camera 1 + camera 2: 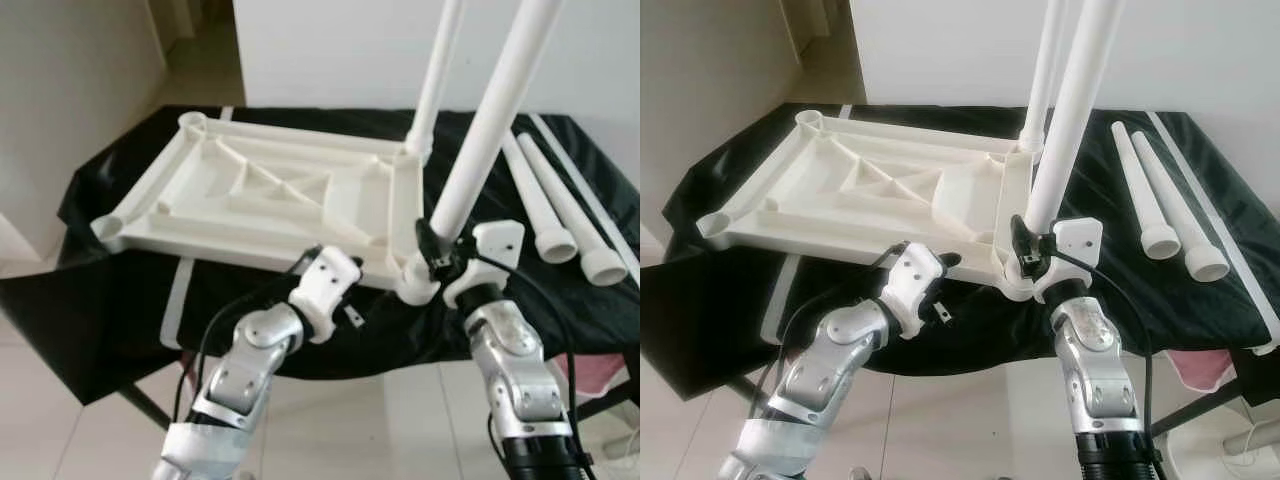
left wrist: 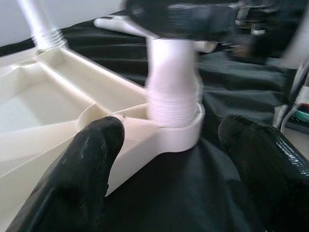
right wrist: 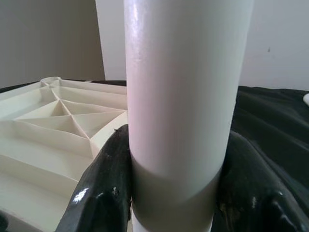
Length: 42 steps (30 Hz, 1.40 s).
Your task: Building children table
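A black cloth [image 1: 130, 300] covers a table in a pale room with white walls and a tiled floor. On the cloth a white plastic tabletop [image 1: 260, 195] lies upside down, ribs up, reaching towards the near edge. One leg [image 1: 435, 85] already stands in its far right corner socket. A second leg [image 1: 490, 120] stands in the near right corner socket [image 1: 415, 280], leaning slightly. The right gripper [image 1: 440, 255] is clamped around this leg low down, one black finger [image 3: 104, 183] pressed against each side. The left gripper [image 2: 169, 159] sits at the near edge beside that same corner, fingers [image 2: 87, 169] spread wide with nothing between them. Two spare legs [image 1: 560, 210] lie side by side on the cloth near its right edge, apart from the tabletop.
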Motion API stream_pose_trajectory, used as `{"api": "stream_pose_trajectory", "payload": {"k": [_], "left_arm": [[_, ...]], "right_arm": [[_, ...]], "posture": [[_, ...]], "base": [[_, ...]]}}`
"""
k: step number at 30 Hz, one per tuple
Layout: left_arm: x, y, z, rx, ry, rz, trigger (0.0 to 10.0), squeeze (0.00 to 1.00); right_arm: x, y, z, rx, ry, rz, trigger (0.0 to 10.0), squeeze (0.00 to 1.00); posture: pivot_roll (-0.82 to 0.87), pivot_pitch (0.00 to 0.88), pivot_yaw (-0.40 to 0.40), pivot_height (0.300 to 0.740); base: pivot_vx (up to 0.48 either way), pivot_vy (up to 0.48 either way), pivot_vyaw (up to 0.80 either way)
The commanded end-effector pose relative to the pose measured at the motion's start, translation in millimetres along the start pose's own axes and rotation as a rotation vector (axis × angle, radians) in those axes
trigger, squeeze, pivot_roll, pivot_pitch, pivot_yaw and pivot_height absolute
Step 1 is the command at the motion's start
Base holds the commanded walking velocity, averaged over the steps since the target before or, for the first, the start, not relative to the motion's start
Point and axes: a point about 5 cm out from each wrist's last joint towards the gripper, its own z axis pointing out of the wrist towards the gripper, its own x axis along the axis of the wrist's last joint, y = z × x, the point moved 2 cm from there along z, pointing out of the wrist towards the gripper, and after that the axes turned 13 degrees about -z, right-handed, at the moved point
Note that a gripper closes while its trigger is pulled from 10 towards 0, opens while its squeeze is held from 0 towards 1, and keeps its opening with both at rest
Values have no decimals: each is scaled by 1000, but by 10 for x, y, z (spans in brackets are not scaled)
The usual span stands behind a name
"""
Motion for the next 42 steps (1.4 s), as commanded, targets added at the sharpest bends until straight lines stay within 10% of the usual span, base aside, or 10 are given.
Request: {"api": "stream_pose_trajectory", "payload": {"k": [1,31,42], "left_arm": [[-30,72,-11,-64,-23,19,10000,0],[3,2,6,26,-42,67,10000,0],[10,-21,-9,58,-42,92,10000,0]], "right_arm": [[-170,-54,-44,35,-78,12,10000,0],[-375,158,-38,-51,-156,119,10000,0],[-372,44,-55,75,-129,-25,10000,0]], "posture": [[-51,32,-31,740],[-63,37,-19,740],[-56,46,-27,740]], "base": [[0,0,0],[0,0,0],[0,0,0]]}}
